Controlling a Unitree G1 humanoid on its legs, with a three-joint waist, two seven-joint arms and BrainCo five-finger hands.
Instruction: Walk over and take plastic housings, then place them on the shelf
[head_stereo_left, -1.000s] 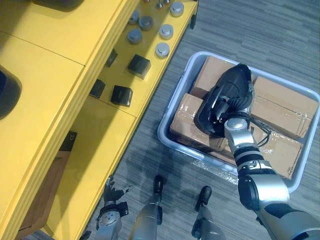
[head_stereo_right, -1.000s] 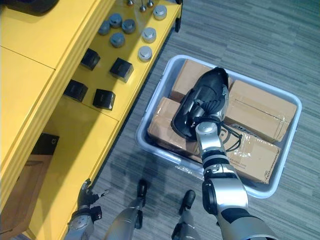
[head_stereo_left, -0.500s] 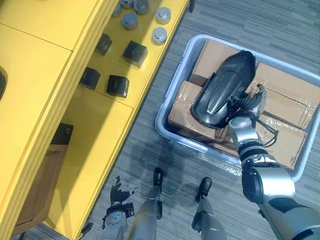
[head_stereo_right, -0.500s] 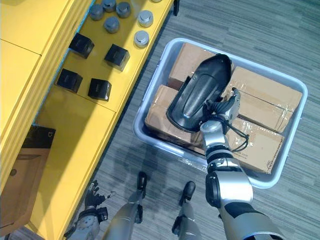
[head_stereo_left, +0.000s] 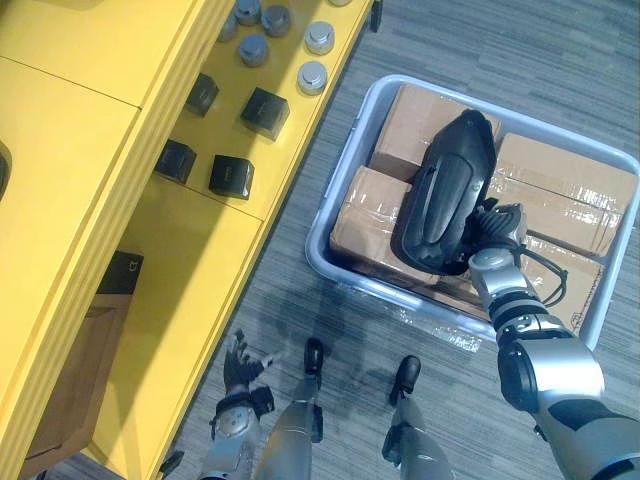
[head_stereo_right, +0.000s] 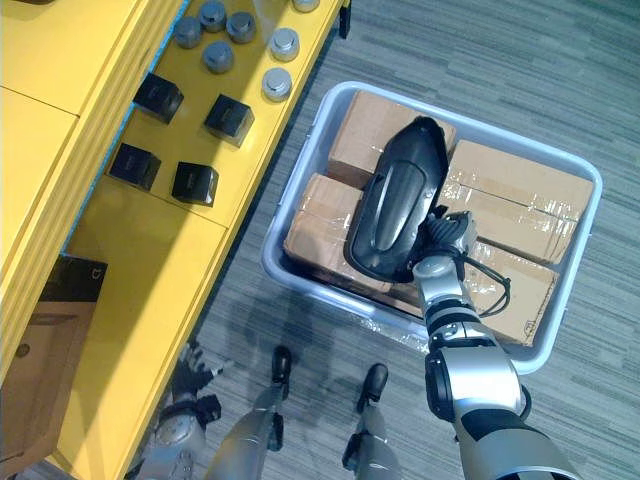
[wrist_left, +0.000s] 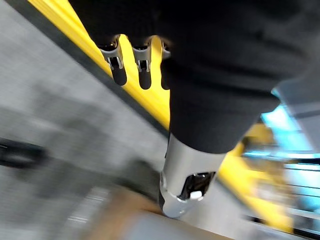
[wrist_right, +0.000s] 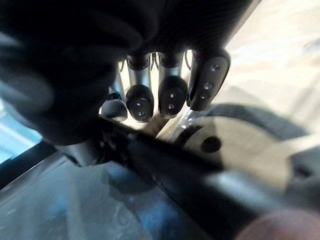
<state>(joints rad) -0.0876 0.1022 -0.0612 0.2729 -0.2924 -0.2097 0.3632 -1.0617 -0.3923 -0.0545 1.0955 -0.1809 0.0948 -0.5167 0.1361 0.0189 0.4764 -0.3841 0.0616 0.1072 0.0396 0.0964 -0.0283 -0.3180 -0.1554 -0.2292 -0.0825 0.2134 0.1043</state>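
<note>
Clamped right robot hand (head_stereo_left: 497, 226) round lower rim of black plastic housing (head_stereo_left: 447, 185), tilted over grey bin (head_stereo_left: 318, 252); judged light, stiff, slick, best gripped by rim; hung left robot hand (head_stereo_left: 238, 358) open, well apart from bin.

Hidden under the plastic housing (head_stereo_left: 447, 195): parts of the cardboard boxes (head_stereo_left: 560, 190). Blurred past the left hand (wrist_left: 220, 70): floor (wrist_left: 50, 125), yellow shelf (wrist_left: 145, 100) edge.
</note>
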